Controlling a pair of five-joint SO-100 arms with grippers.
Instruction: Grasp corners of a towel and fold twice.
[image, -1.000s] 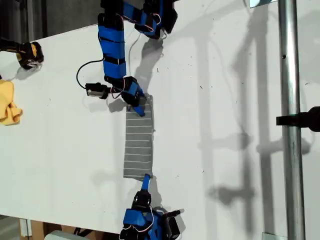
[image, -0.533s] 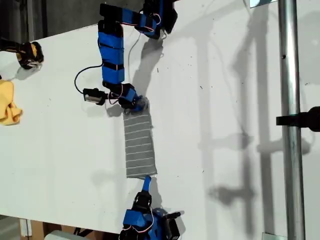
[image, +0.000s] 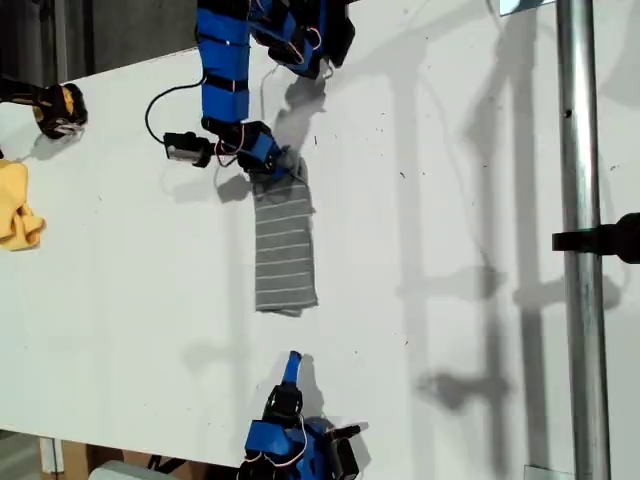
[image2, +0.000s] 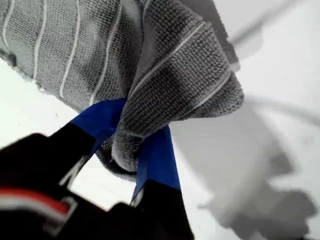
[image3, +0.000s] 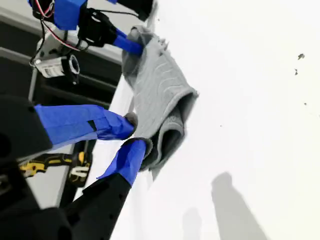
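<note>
My second end effector (image: 292, 358) sits apart, near the surface's (image: 450, 350) close edge, with bare room before the towel (image: 284, 255).
Farther off, my first end effector (image2: 131, 145) is clenched on a bunched towel corner (image2: 170, 95), and the folded towel lies mid-surface.

The exterior view looks down from high above the white table (image: 450, 200), far enough to take in both arms; the first wrist view sits very close behind my first gripper (image2: 131, 150), facing along its jaws at the towel (image2: 170, 75) bunched there; the second wrist view rides behind my second gripper (image3: 131, 137), looking across the table toward the other arm; all three views share the towel.
</note>
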